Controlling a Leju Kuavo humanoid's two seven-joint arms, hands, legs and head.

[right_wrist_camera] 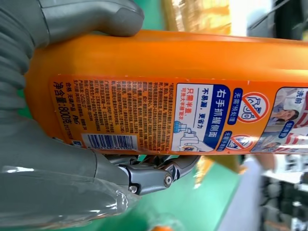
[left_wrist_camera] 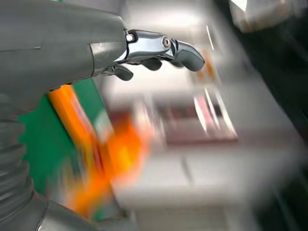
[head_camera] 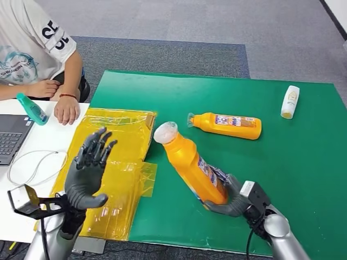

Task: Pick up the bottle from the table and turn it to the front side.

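The right hand (head_camera: 229,196) is gripping the base end of an orange bottle (head_camera: 192,162), fingers wrapped round it, holding it tilted above the green mat (head_camera: 286,157) w/ its white cap (head_camera: 166,132) pointing up and to the far left. In the right wrist view the bottle (right_wrist_camera: 174,86) is showing its printed label w/ a barcode, thumb (right_wrist_camera: 91,19) pressing one side and fingers (right_wrist_camera: 160,171) the other. The left hand (head_camera: 88,168) is hovering over the yellow plastic bag (head_camera: 119,162) at the mat's left edge, palm raised, fingers spread apart, holding nothing; the left wrist view is blurred, only the hand's fingers (left_wrist_camera: 160,48) reading clearly. A 2nd orange bottle (head_camera: 227,125) is lying on its side on the mat, just beyond the held one, cap to the left. A small white bottle (head_camera: 290,102) is lying far right on the mat. At far left a person is sitting at a white table (head_camera: 45,135), a hand (head_camera: 66,110) resting on it near a teal bottle (head_camera: 32,109), a laptop (head_camera: 11,138) and a white cable (head_camera: 37,162).
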